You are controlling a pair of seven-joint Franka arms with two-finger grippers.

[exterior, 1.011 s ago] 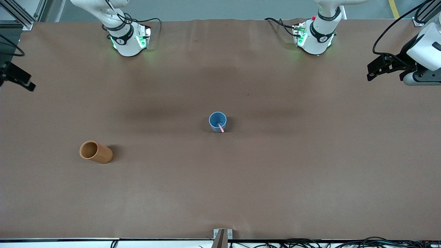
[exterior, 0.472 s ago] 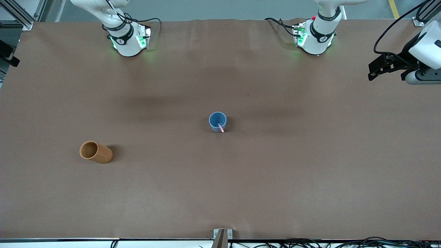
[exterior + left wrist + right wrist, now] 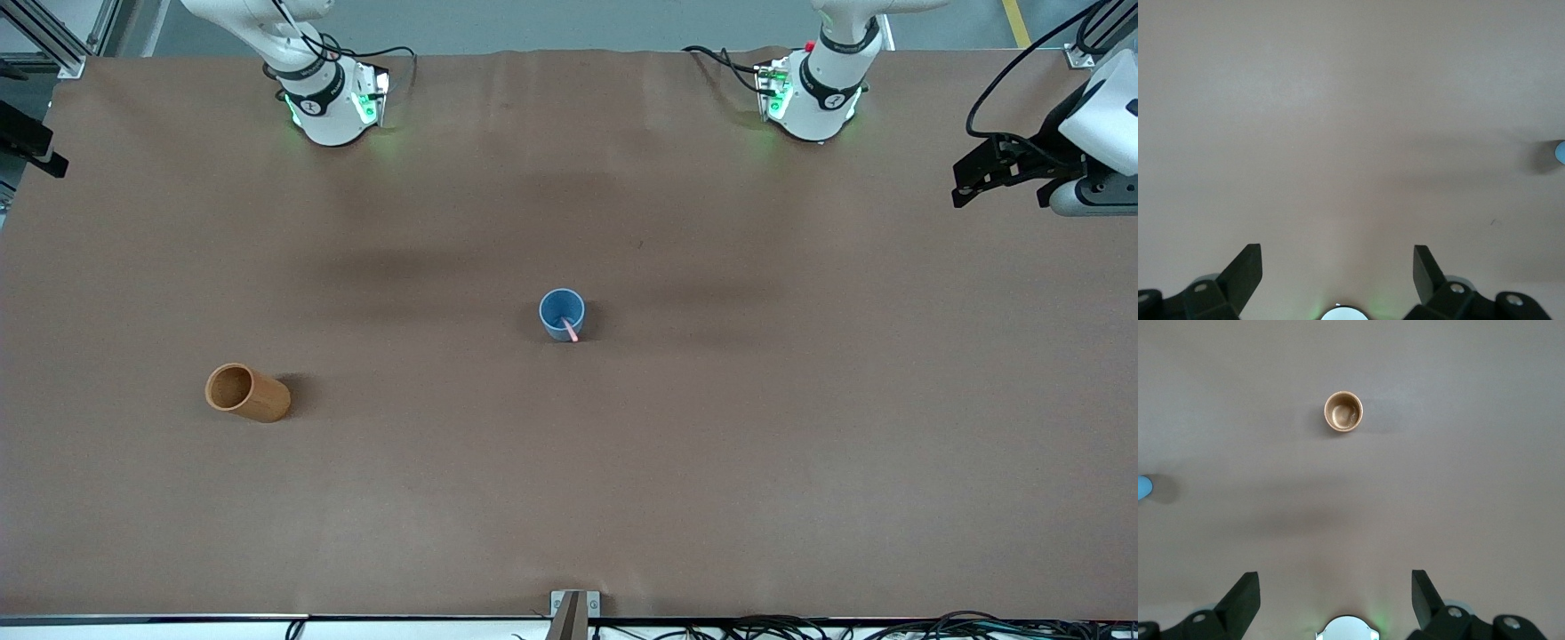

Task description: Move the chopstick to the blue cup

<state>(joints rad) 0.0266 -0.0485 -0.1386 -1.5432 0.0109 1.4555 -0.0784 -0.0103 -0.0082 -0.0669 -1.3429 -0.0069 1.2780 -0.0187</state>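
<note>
The blue cup (image 3: 562, 313) stands upright at the middle of the table. The pale pink chopstick (image 3: 569, 330) stands in it and leans over the rim toward the front camera. My left gripper (image 3: 962, 182) hangs open and empty in the air over the table's edge at the left arm's end, well away from the cup; its wrist view (image 3: 1338, 257) shows bare table between the fingers and a sliver of the blue cup (image 3: 1559, 152). My right gripper (image 3: 40, 153) is open and empty over the table's edge at the right arm's end (image 3: 1336, 583).
An orange-brown wooden-looking cup (image 3: 247, 392) stands toward the right arm's end, nearer to the front camera than the blue cup; it also shows in the right wrist view (image 3: 1343, 411). The blue cup's edge (image 3: 1143, 487) shows there too. Brown cloth (image 3: 800, 444) covers the table.
My right gripper has drawn back along the table's edge toward the robots' bases. My left gripper has shifted only slightly. The cups and chopstick have not moved.
</note>
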